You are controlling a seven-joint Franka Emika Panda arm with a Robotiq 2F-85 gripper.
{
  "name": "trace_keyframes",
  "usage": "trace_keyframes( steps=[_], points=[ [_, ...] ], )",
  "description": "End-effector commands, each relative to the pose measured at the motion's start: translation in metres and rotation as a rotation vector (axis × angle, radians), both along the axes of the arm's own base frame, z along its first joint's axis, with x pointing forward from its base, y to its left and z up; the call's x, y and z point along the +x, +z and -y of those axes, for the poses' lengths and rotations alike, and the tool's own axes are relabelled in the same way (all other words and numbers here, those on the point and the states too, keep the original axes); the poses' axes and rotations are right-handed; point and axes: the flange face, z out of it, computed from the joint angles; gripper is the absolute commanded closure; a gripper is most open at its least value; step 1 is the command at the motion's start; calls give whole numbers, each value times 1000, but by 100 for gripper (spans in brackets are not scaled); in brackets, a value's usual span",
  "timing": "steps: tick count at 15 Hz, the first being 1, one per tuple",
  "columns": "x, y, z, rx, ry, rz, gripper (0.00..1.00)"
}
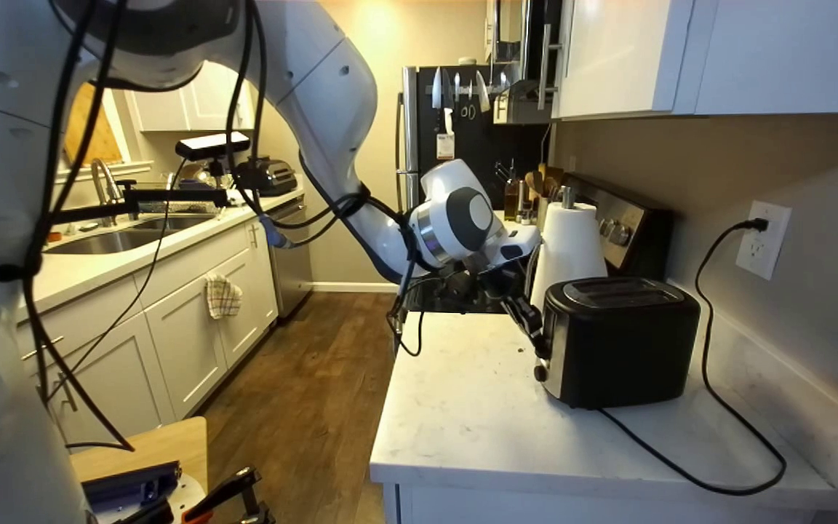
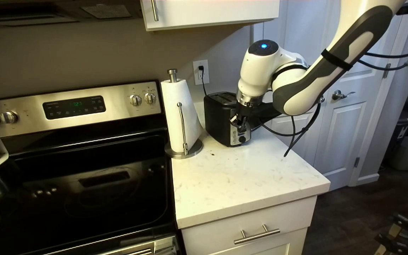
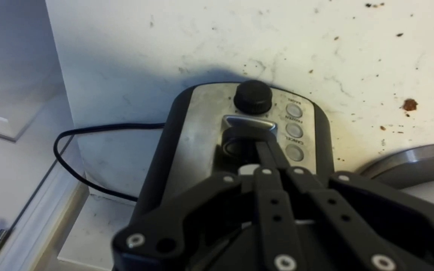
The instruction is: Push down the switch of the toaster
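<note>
Toaster (image 1: 623, 349), boxy, black and silver metal, stands just ahead of my black jointed pincer (image 3: 248, 140), clenched on nothing; the toaster's wide silver lever (image 3: 249, 122) lies just under it, contact unclear. I'd press straight down, missing the round black knob (image 3: 254, 97) below.

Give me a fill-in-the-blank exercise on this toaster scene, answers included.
The pincer is at the lever of the toaster, whose round knob is coloured ____.
The toaster's buttons read BAGEL, FROZEN and ____.
Its cord is plugged into an outlet on the ____.
Between the toaster and the stove stands a roll of ____.
Missing words: black; CANCEL; wall; paper towels.
</note>
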Motion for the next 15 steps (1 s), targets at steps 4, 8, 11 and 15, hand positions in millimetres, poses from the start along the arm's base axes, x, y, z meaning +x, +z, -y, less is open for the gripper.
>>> trace_keyframes(
  steps=[4,8,11,15],
  points=[
    [-24,-60,-11,40,-61,-68,100],
    [-25,-61,-13,25,-51,-58,100],
    [-27,-49,-14,18,-33,-34,100],
    [-24,-32,-14,4,-32,6,100]
  ],
)
